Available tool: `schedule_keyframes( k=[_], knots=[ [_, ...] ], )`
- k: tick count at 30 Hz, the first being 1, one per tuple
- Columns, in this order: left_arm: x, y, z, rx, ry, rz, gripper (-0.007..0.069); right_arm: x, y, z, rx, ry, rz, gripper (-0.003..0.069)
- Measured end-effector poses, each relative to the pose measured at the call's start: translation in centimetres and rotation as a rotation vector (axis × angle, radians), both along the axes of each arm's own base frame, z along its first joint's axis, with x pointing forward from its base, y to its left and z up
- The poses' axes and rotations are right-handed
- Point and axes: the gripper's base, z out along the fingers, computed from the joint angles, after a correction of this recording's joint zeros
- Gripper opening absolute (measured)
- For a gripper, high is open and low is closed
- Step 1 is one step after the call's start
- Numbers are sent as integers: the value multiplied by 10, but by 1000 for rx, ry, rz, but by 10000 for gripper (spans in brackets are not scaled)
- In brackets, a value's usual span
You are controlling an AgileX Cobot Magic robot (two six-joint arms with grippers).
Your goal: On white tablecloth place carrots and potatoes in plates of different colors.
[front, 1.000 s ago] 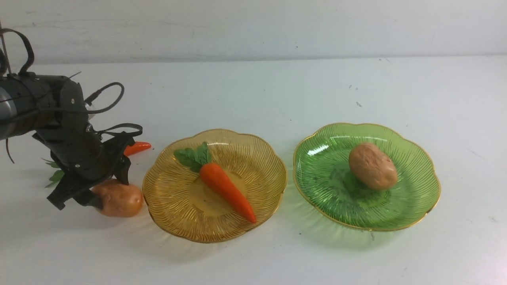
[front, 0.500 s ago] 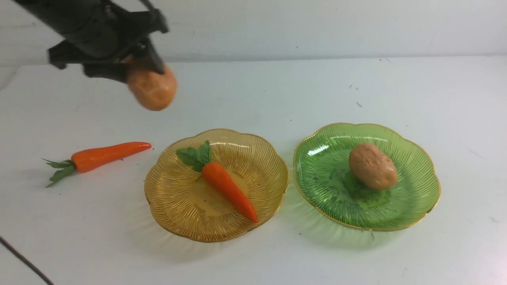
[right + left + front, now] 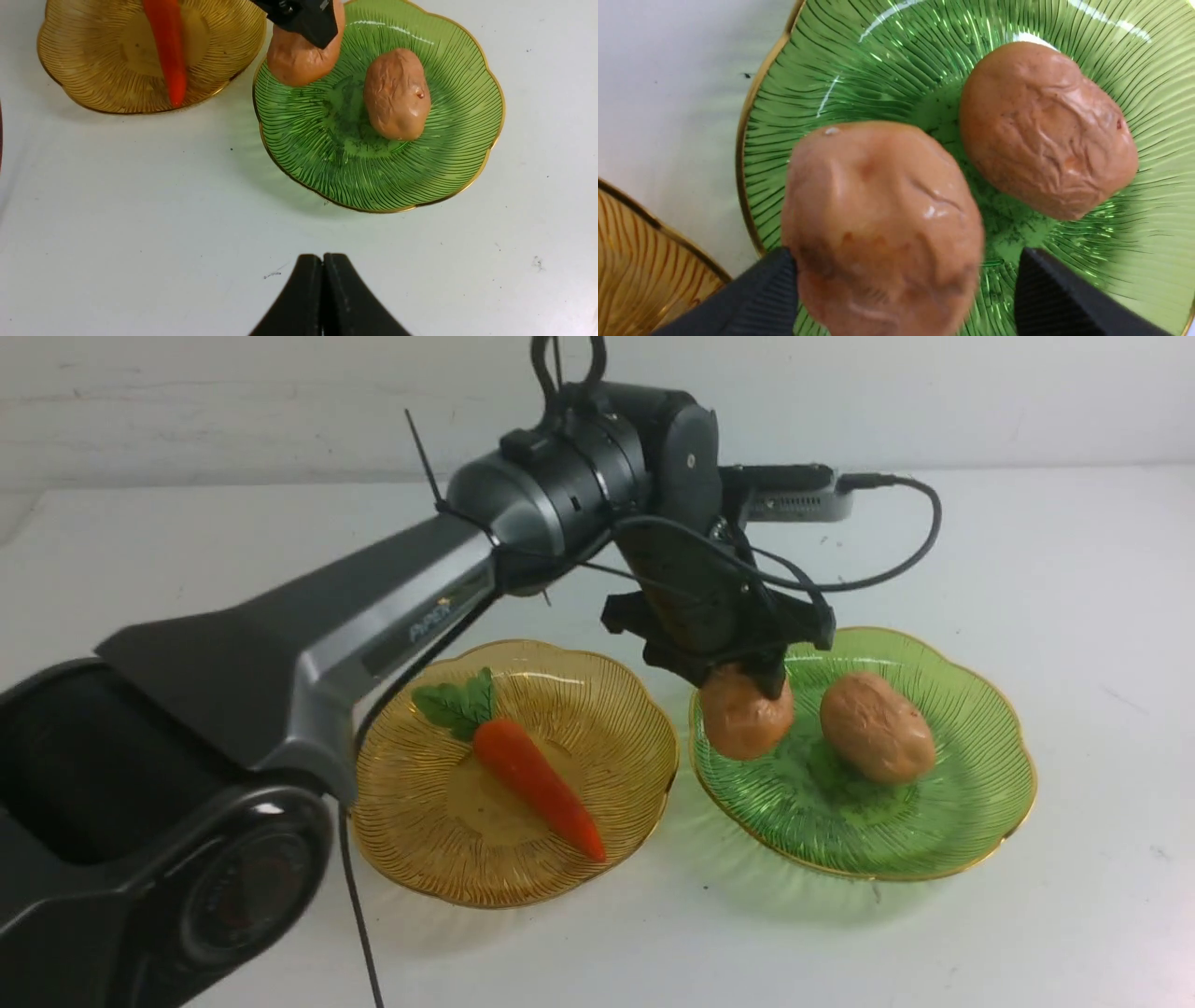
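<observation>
My left gripper [image 3: 738, 686] hangs over the left part of the green plate [image 3: 971, 803]. A tan-orange potato [image 3: 745, 719] sits between its jaws. In the left wrist view [image 3: 904, 252] the potato [image 3: 878, 224] touches one finger, and a gap of green plate shows before the other finger [image 3: 1064, 298]. The jaws stand open. A second potato [image 3: 878, 726] lies in the green plate. One carrot [image 3: 532, 784] lies in the amber plate [image 3: 420, 840]. The other carrot is hidden behind my left arm. My right gripper [image 3: 323, 261] is shut and empty above the white tablecloth [image 3: 1027, 551].
My left arm [image 3: 280, 644] stretches across the left half of the table and over the amber plate's edge. The two plates stand side by side with a narrow strip of cloth between them. A wall runs along the far edge.
My left gripper lifted the potato from the cloth at the left, carried it high and right over the amber plate, and lowered it over the green plate, where the jaws have opened.
</observation>
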Motion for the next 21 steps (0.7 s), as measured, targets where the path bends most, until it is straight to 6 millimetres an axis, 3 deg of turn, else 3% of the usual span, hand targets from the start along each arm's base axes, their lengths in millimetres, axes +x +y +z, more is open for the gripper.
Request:
schedule_keyframes(
  k=[2, 5, 7, 9, 10, 12, 13, 16, 20, 21],
  knots=[
    [2, 3, 10, -18, 1, 18, 612, 1, 0, 1, 7, -14, 0, -15],
    [7, 17, 42, -42, -33, 27, 600, 2, 1, 2, 16, -29, -1, -15],
    [10, 37, 74, -36, -80, 8, 493, 2, 1, 3, 20, -35, -1, -15],
    [16, 63, 104, -33, -173, 1, 334, 2, 1, 3, 22, -38, -1, -15],
    [21, 85, 119, -23, -228, 3, 196, 2, 1, 3, 22, -38, -1, -15],
    [27, 131, 140, 9, -297, 21, 59, 2, 1, 3, 22, -38, -1, -15],
    [30, 150, 142, 17, -295, 43, 29, 2, 1, 3, 22, -38, -1, -15],
    [35, 215, 122, 75, -203, 130, 6, 2, 1, 3, 22, -38, -1, -15],
    [30, 296, 64, 244, -18, 183, 7, 2, 1, 3, 22, -38, -1, -15],
    [29, 305, 56, 273, 4, 183, 10, 2, 1, 3, 22, -38, -1, -15]
  ],
)
